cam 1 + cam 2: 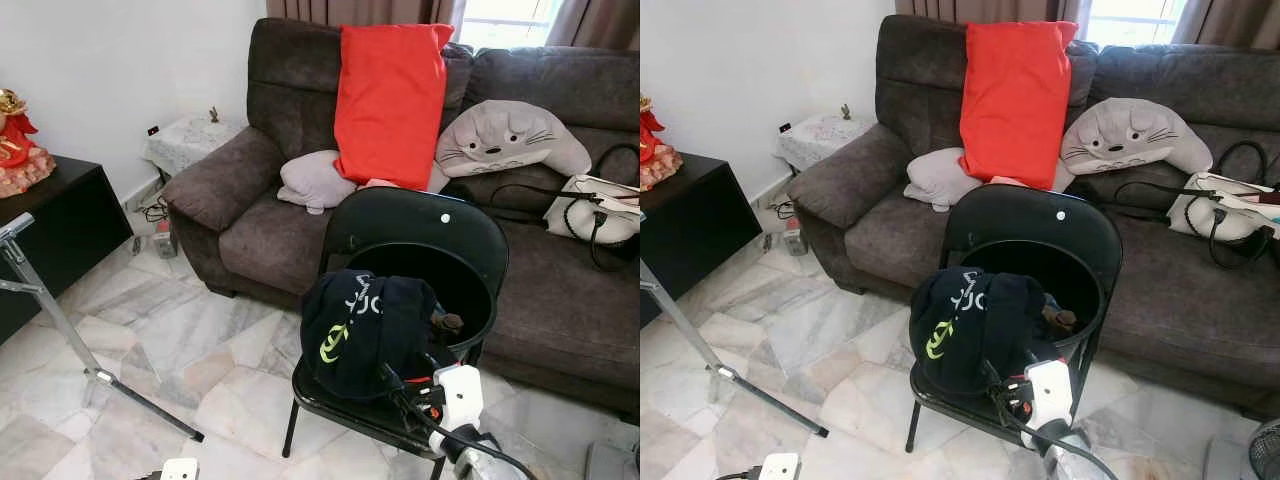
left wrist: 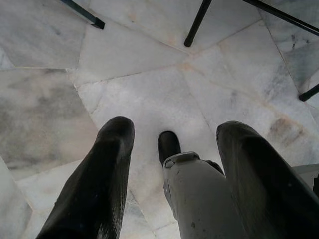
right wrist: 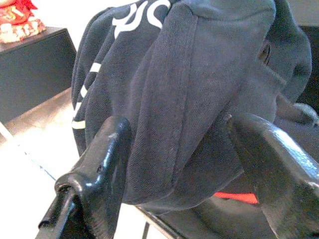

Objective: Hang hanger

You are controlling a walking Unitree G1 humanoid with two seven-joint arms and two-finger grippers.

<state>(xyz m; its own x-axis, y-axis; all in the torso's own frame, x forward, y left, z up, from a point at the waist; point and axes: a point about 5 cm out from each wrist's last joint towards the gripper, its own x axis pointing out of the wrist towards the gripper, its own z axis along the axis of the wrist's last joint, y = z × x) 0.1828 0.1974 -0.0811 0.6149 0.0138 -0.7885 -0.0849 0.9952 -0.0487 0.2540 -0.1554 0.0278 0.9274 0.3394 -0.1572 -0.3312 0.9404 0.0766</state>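
Observation:
A dark navy garment with white and yellow-green print hangs over the rim of a black bucket on a black folding chair. A brown piece, maybe the hanger, pokes out at the garment's right side; the rest is covered. My right gripper is at the garment's near lower edge, open, with one black finger on each side of a thick fold of cloth. My left gripper hangs low over the marble floor, open and holding nothing.
A metal rack pole with a black foot bar stands on the left. Behind the chair is a brown sofa with a red cushion, a grey plush and a bag. A black cabinet is at far left.

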